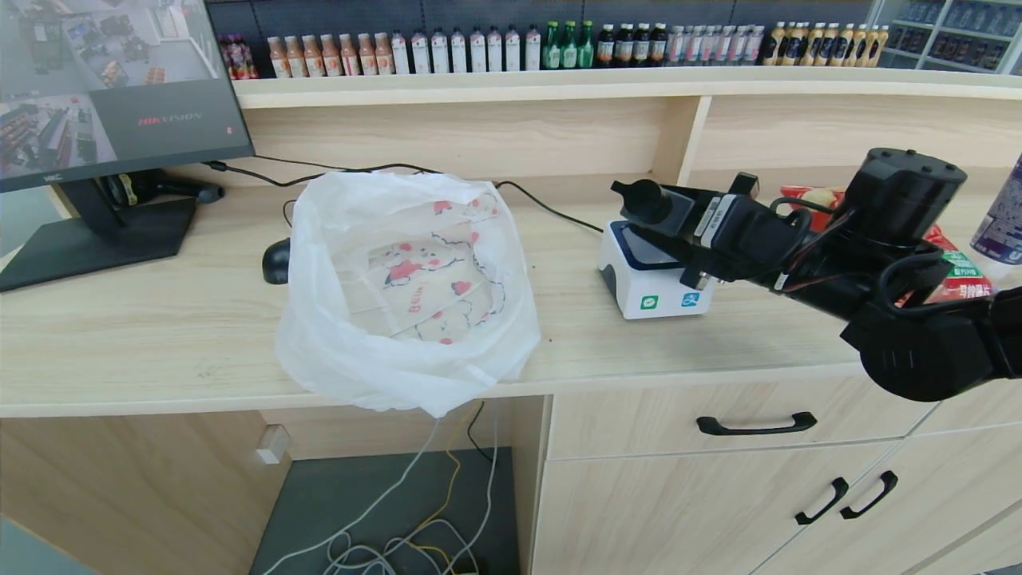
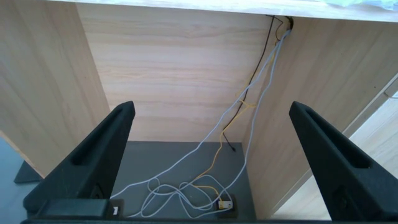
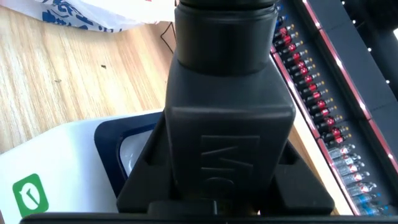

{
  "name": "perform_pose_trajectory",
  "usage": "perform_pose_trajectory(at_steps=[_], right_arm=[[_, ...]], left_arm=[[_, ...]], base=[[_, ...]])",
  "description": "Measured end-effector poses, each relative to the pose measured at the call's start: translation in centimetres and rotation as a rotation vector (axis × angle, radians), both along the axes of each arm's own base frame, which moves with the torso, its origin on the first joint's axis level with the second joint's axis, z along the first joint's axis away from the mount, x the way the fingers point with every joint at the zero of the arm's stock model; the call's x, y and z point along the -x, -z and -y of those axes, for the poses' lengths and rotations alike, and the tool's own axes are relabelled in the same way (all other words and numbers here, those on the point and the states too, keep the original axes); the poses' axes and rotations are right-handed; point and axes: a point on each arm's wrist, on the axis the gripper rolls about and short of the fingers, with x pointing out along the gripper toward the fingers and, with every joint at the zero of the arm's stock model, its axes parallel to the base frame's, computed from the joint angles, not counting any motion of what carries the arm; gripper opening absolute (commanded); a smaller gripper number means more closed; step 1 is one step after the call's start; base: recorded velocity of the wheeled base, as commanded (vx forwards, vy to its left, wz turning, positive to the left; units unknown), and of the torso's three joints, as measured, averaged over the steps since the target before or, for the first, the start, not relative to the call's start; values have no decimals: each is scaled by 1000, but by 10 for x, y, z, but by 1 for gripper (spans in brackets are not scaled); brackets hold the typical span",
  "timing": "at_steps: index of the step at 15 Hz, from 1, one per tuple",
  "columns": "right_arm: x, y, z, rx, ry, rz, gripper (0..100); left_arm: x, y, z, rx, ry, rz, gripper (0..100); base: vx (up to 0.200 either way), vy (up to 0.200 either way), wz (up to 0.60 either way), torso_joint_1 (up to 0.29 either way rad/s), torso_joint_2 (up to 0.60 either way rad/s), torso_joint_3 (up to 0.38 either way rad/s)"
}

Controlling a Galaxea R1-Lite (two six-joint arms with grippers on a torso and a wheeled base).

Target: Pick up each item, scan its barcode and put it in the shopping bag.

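Over on the counter's [image 1: 144,327] right side, gripping a black bottle [image 1: 648,202] tight between the right gripper's [image 1: 693,220] jaws, hovering just above the white scanner box [image 1: 651,291], cap end aimed toward the open white shopping bag [image 1: 319,319] sitting near the counter's front edge. Down below the counter, hanging with the left gripper's [image 2: 211,109] jaws spread wide and empty, facing a loose tangle of cables [image 2: 186,193] on the floor. Behind the right arm, spotting a red snack bag [image 1: 958,275] and a labelled bottle [image 1: 1002,224], both well apart from the shopping bag.
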Motion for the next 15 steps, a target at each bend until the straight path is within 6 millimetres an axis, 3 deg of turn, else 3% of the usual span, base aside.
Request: perform_pose_trajectory(at_steps=[7, 15], right_arm=[[13, -23, 3, -121, -31, -43, 0], [47, -54, 11, -478, -168, -163, 0]], left_arm=[[0, 0, 0, 0, 0, 0, 100], [0, 0, 0, 0, 1, 0, 100]], base=[[0, 0, 0, 0, 0, 0], [0, 0, 0, 0, 0, 0]])
